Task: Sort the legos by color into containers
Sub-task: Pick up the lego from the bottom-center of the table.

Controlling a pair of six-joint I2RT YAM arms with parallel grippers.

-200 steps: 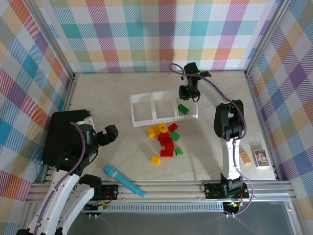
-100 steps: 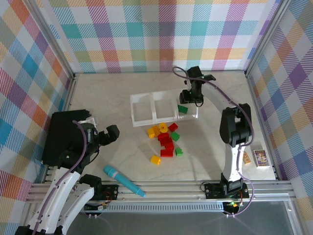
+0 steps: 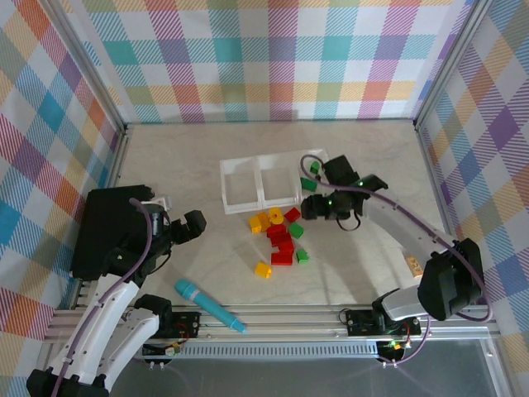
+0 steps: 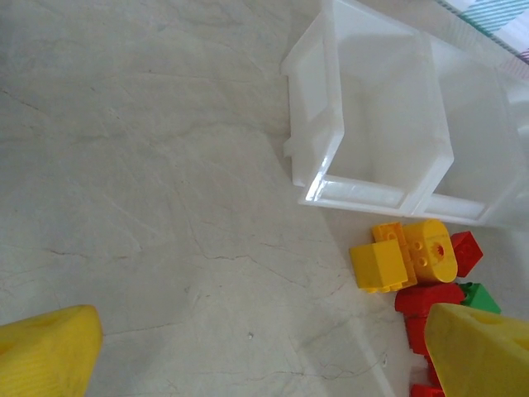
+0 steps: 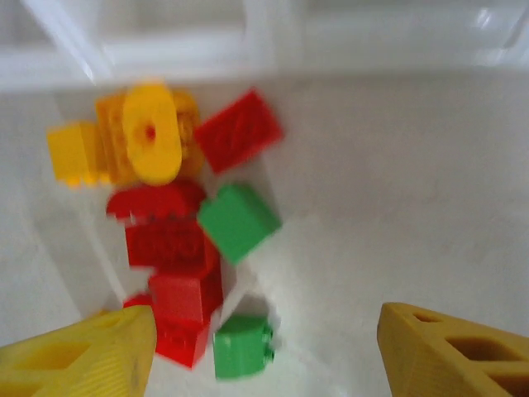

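The right hand (image 5: 266,327) hangs well above the table (image 3: 182,165). Its fingers (image 5: 91,351) are spread apart with nothing between them, and they point at the loose legos (image 3: 281,240). That reads as a reach for the next pick, with the loose green brick (image 5: 238,222) a likely target.

Just behind the pile stand the containers (image 3: 224,186), three joined clear compartments. The right-hand one holds the sorted green brick (image 3: 308,184), so it serves green. A second green speck beside the arm's cable may be another, though it is too small to be sure. The other two compartments look bare, so red and yellow are not yet begun.

Loose on the table I count two green and four yellow, one of the yellows lying apart on the near side. There are about five red, packed too tight and blurred for a firm number.

The left hand (image 4: 263,331) sits beside the black box (image 3: 107,231), fingers wide and holding nothing. It is well clear of the pile, probably to leave the right arm room.
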